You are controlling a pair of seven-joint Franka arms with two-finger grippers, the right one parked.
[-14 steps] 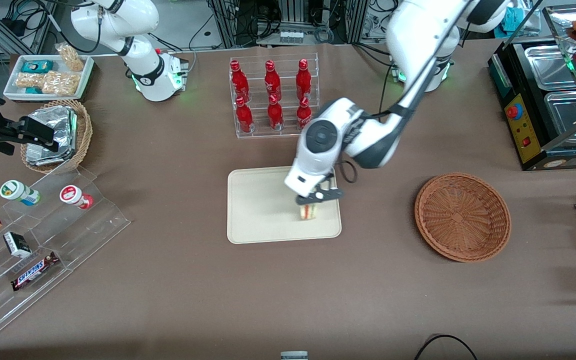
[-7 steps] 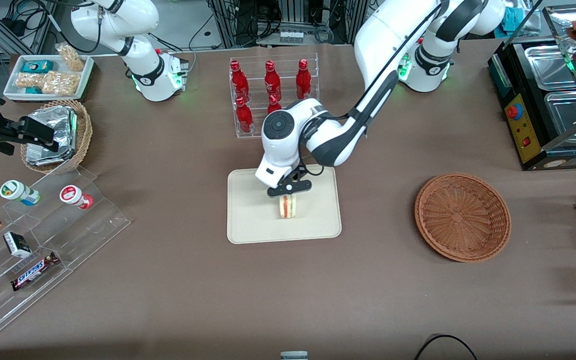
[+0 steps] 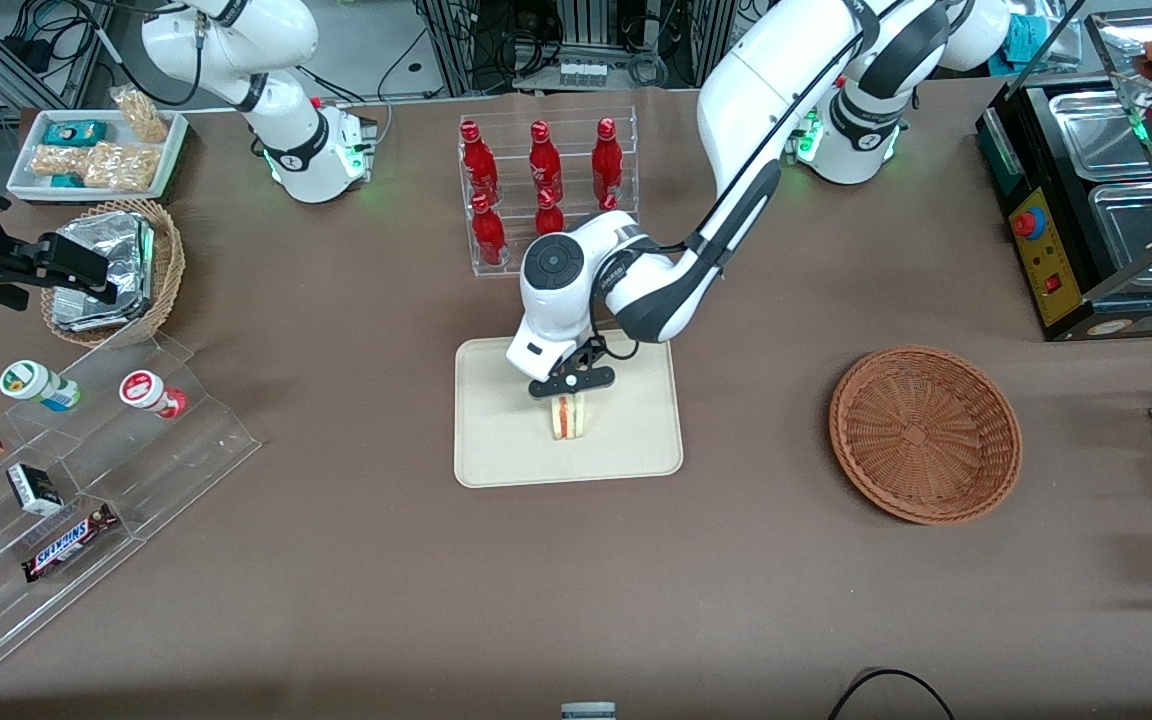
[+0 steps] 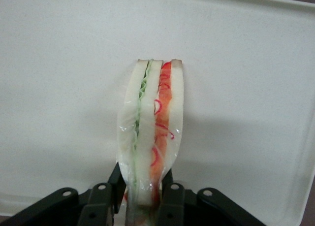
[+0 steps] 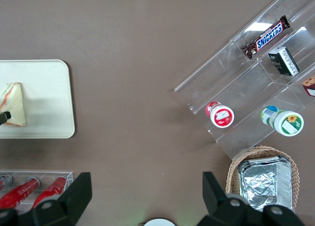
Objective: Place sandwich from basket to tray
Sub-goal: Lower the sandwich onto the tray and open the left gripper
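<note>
The sandwich [image 3: 568, 417], a clear-wrapped wedge with red and green filling, stands on edge over the middle of the cream tray [image 3: 496, 440]. My left gripper [image 3: 572, 384] is directly above it and shut on its upper end. In the left wrist view both black fingers [image 4: 116, 179] press the wrap of the sandwich [image 4: 152, 117], with the tray [image 4: 59, 88] close underneath; whether the sandwich touches it I cannot tell. The right wrist view shows the sandwich [image 5: 14, 105] on the tray [image 5: 47, 98]. The reddish-brown basket [image 3: 924, 433] sits with nothing in it toward the working arm's end.
A clear rack of red bottles [image 3: 546, 195] stands just farther from the camera than the tray. Toward the parked arm's end are a tan basket of foil packets [image 3: 116, 265], a stepped acrylic shelf with snacks [image 3: 86, 470] and a white snack tray [image 3: 96, 150].
The arm carried the sandwich from the tray's edge nearest the basket to the tray's middle, then slowed; the gripper has stayed shut on it throughout.
</note>
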